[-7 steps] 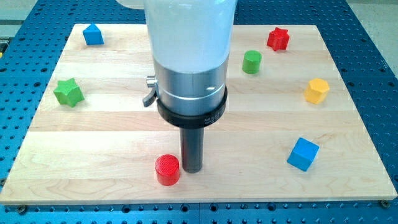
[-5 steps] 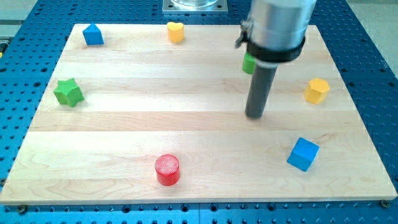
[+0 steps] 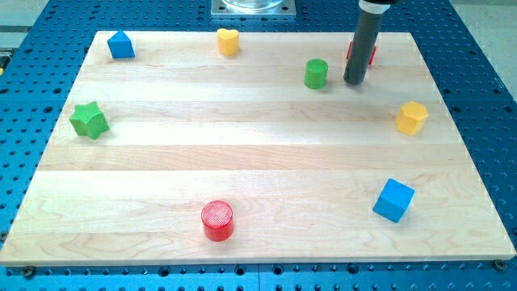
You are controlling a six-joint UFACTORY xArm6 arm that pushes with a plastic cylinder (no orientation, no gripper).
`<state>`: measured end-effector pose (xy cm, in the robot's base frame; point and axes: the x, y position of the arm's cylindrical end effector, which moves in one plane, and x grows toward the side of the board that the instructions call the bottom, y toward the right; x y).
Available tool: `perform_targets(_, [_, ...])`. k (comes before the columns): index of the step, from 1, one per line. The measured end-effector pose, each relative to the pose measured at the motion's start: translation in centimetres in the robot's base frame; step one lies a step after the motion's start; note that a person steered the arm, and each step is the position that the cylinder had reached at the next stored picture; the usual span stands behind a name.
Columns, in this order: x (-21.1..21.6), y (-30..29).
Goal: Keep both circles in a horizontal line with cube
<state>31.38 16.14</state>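
The green circle stands near the view's top, right of centre. The red circle stands near the view's bottom, left of centre. The blue cube lies at the lower right. My tip rests on the board just right of the green circle, a small gap between them. It stands in front of the red star, hiding most of it.
A yellow hexagon block lies at the right edge. A yellow heart and a blue house-shaped block sit along the top. A green star lies at the left. The wooden board ends on blue perforated table.
My tip went from beside the red circle up and right to beside the green circle. The green circle has shifted a little to the left and up.
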Motion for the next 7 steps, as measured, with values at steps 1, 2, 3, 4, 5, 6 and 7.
perform_targets(1, [0.0,-6.5])
perform_targets(2, [0.0,-11.3])
perform_targets(3, [1.1,-20.7])
perform_targets(4, [-0.3,-22.1])
perform_targets(5, [3.1,-30.7])
perform_targets(6, [8.9,-35.3])
perform_targets(7, [15.7,-36.7])
